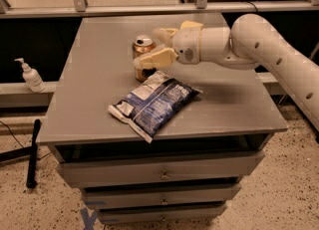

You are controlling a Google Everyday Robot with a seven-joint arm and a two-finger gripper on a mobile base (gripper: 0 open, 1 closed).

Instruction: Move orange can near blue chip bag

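The orange can [143,57], light, stiff and slick, was by the open gripper [155,50] fingers, at 12 o'clock of the blue chip bag [154,102].

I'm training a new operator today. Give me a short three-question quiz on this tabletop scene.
1. True or false: the orange can stands upright.
2. Which lies nearer the table's front edge: the can or the blue chip bag?
3. Multiple choice: the gripper is A) at the can, B) over the drawers, C) beside the pump bottle.

Key: 1 true; 2 the blue chip bag; 3 A.
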